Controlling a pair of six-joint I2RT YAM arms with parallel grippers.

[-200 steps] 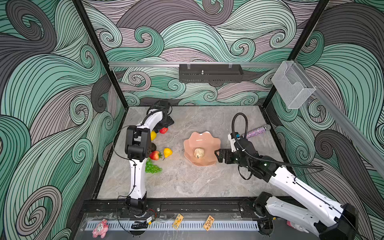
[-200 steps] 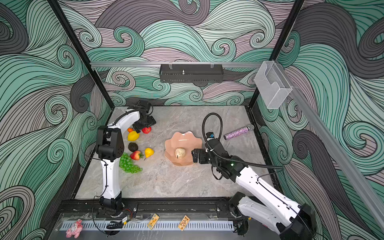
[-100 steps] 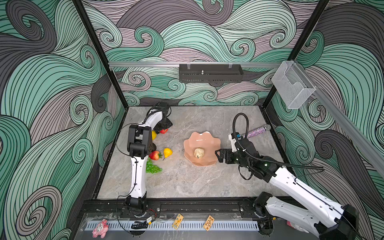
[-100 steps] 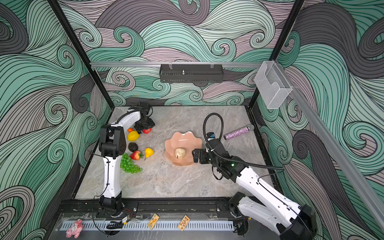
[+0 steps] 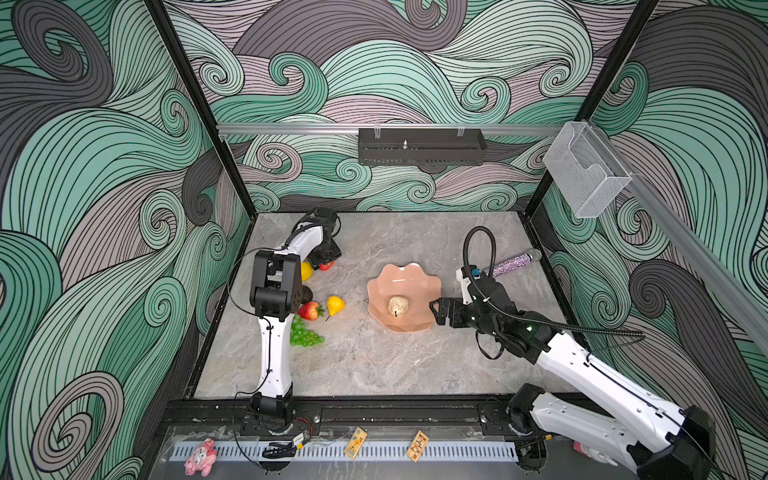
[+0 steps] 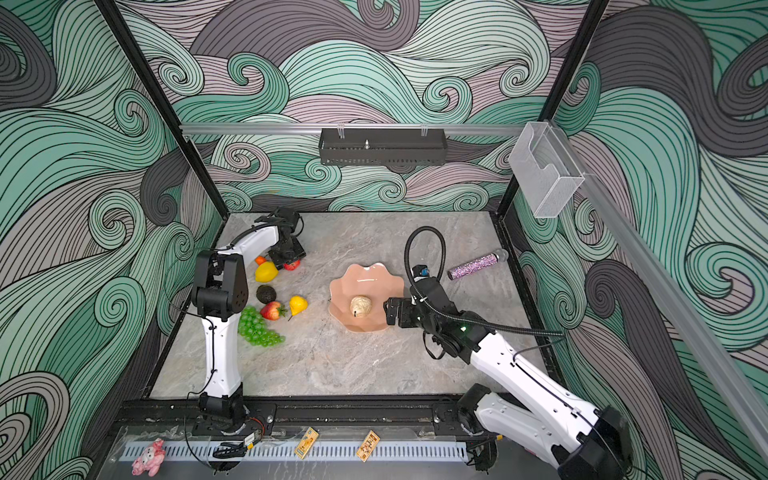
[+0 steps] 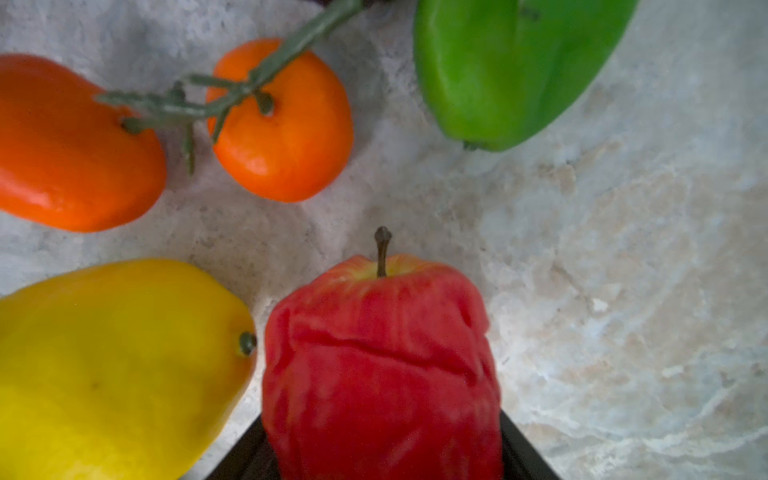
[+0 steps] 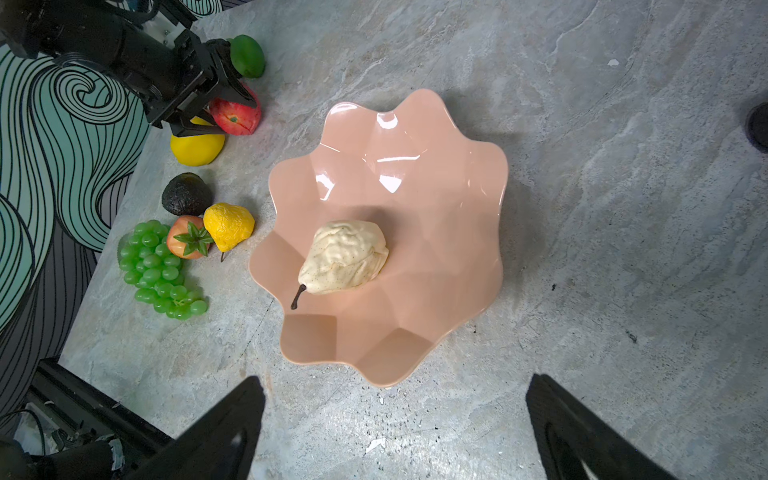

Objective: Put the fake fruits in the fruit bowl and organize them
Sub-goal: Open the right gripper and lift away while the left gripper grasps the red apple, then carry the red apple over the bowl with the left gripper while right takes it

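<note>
The salmon-pink fruit bowl (image 5: 403, 282) (image 6: 365, 282) (image 8: 415, 166) sits mid-table and holds one beige bumpy pear-shaped fruit (image 5: 398, 305) (image 8: 345, 257). At the back left, my left gripper (image 7: 382, 440) (image 5: 326, 259) (image 8: 216, 104) is shut on the red apple (image 7: 382, 365) (image 8: 237, 114), which rests on the table. Around the apple lie a lemon (image 7: 112, 365) (image 6: 266, 272), two stemmed orange tomatoes (image 7: 282, 120) and a lime (image 7: 515, 62) (image 8: 247, 56). Nearer the front lie an avocado (image 6: 266, 294), a strawberry (image 6: 272, 310), a small yellow fruit (image 6: 298, 305) and green grapes (image 6: 257, 328). My right gripper (image 8: 397, 392) (image 5: 436, 311) stands open and empty beside the bowl's right rim.
A glittery purple cylinder (image 5: 513, 264) (image 6: 473, 266) lies at the back right. The left wall runs close behind the fruit cluster. A silver-white wire-mesh basket (image 5: 586, 170) hangs on the right wall and a black shelf (image 5: 419, 145) on the back wall. A pink plush pig (image 5: 199, 457) lies outside the front rail.
My left gripper's jaws have closed in on the red apple, and that arm has shifted slightly. The right arm and the bowl have not moved.
</note>
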